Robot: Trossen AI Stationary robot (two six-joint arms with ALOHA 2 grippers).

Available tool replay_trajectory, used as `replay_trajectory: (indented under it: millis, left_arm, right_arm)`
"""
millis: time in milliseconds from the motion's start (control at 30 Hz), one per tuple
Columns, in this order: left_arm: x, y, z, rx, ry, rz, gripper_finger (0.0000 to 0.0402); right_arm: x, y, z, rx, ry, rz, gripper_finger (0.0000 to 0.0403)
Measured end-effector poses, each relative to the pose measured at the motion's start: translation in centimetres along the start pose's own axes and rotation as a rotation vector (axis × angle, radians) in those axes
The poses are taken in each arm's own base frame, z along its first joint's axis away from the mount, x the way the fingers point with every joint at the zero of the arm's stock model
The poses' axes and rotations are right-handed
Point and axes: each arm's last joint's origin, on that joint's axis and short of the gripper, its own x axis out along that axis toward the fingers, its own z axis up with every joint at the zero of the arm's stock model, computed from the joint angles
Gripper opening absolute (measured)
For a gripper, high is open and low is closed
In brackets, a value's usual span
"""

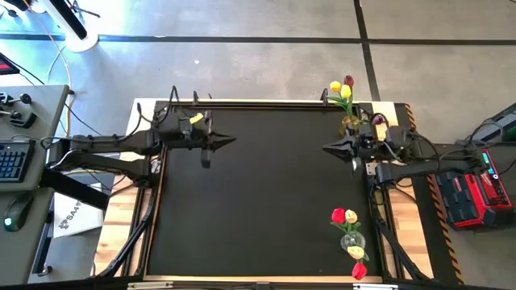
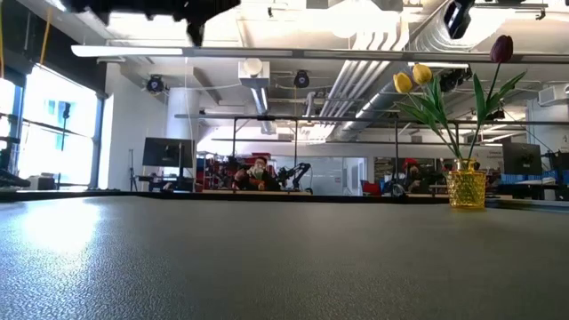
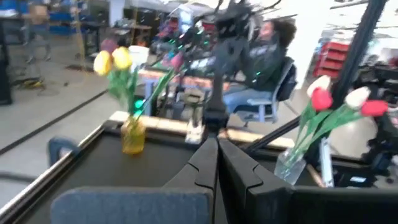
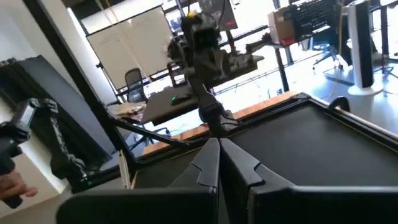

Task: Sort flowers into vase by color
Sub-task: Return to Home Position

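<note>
Yellow tulips [image 2: 421, 73] and two maroon tulips [image 2: 502, 47] share the amber vase [image 1: 351, 122]. It stands just beside the right jaws, off to their side at the surface [image 1: 258, 201] edge. The red and cream-white tulips [image 3: 320, 98] are bunched in the clear vase [image 1: 352, 240], on the opposite side of the right jaws and a fair way off. From the left jaws both vases are well apart, clear across the mat. So the warm-dark mix is in one vase and red/white in the other, which is my guess at what "by color" means here.

Both sets of jaws are pinched fully together with nothing between them, which shows clearly in each wrist view. The left arm [image 1: 105, 145] and right arm [image 1: 419, 169] are drawn back to their own sides, tips aimed at each other across the middle. I read that as a parked pose: fingers closed so nothing snags a stem, and the left arm tucked away from the vases so a leaf doesn't get clipped.

I can't spot any loose flower on the surface, so the sorting looks done. If anything could go wrong, it's the right jaws sitting so near the amber vase.
</note>
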Motion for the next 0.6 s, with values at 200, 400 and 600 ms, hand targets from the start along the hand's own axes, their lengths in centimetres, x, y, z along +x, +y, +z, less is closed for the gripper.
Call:
replay_trajectory:
  millis: [200, 400, 600]
  left_arm:
    - [-1.2, 0.1, -2.5, -0.016, 0.04, 0.037, 0.0]
    - [-0.4, 0.1, -5.2, -0.08, 0.144, 0.028, 0.0]
    - [0.3, -1.2, -6.0, 0.072, 0.164, -0.018, 0.0]
  right_arm:
    - [-0.9, -0.8, -1.3, -0.02, 0.111, -0.124, 0.0]
    - [-0.5, -0.9, -1.9, -0.038, 0.113, -0.183, 0.0]
    - [-0.2, -0.7, -3.6, -0.124, 0.039, -0.097, 0.0]
